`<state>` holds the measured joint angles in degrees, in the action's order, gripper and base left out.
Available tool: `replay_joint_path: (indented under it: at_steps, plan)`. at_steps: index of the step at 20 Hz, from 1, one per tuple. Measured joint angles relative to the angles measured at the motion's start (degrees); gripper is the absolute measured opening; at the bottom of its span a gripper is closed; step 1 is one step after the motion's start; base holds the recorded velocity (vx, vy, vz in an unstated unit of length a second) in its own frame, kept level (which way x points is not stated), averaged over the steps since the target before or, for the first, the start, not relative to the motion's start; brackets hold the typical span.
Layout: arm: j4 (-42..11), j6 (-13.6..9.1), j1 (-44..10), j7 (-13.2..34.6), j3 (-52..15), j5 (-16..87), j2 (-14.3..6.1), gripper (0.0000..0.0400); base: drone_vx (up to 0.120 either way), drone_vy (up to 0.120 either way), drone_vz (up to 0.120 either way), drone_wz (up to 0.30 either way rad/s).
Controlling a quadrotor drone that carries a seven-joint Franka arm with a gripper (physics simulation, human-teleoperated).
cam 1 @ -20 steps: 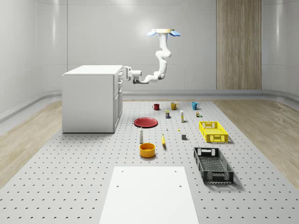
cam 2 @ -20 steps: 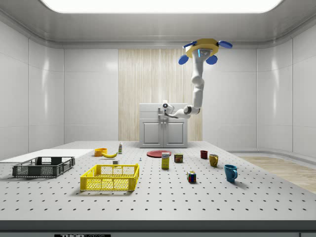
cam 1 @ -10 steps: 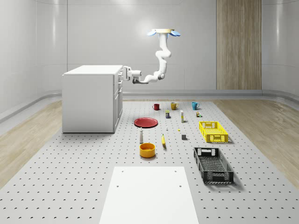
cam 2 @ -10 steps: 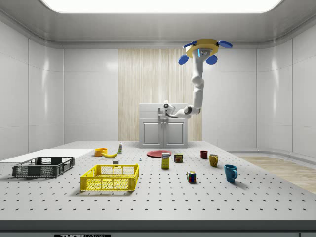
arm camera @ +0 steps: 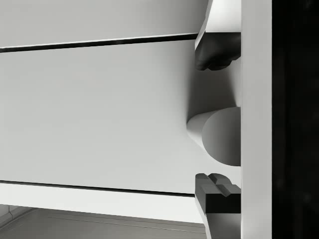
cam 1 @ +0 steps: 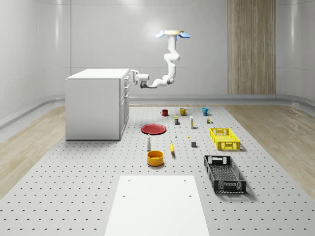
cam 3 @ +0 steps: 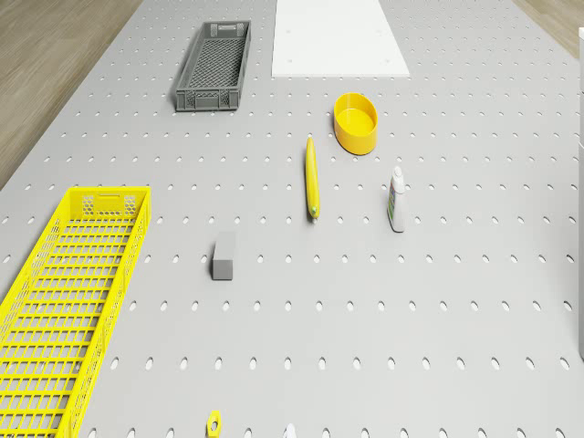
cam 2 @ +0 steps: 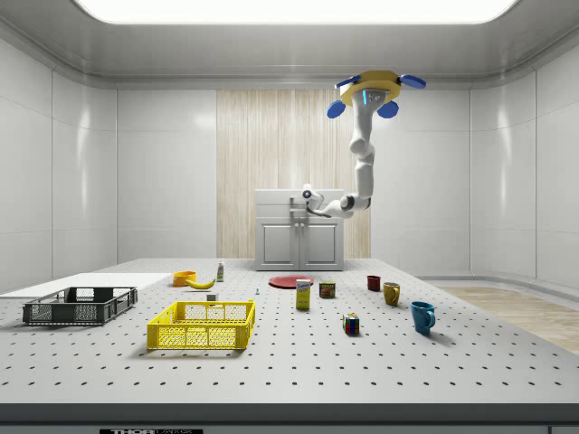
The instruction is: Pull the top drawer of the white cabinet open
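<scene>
Pegboard floor (cam 1: 74, 196) carries white cabinet (cam 1: 93, 105) at 9 o'clock, drone (cam 1: 173, 34) hovering beside it, gripper (arm camera: 215, 124) open astride top drawer handle (arm camera: 219, 134), not clamped; pulling now risks fingers (arm camera: 214, 191) slipping off.

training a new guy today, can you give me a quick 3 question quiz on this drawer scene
1. True or false: the drone rests on top of the white cabinet.
2. Which crate lies nearer the white mat: A) the yellow crate B) the dark crate?
3. Fill in: in the wrist view, the gripper has one finger on each side of the drawer's ____.

Key
1. False: it hovers in the air beside the cabinet.
2. B
3. handle
</scene>
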<state>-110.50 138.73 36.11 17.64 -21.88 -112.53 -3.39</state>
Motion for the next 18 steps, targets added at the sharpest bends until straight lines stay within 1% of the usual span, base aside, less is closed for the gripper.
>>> replay_joint_path:
  at_steps: [3,6,12,18]
  plan:
    - [-0.8,-0.2,0.4,0.0,1.5,-0.1,-0.8,0.0305,0.000,0.000,0.000,0.000]
    - [-1.3,-0.5,-0.4,-0.1,2.5,-0.2,-1.1,0.0305,0.000,0.000,0.000,0.000]
    - [-1.5,-1.1,-3.5,-0.4,3.2,-0.1,-0.8,0.0305,0.000,0.000,0.000,0.000]
    - [-1.5,-1.1,-6.9,-0.7,2.0,-0.3,-0.7,0.0305,0.000,0.000,0.000,0.000]
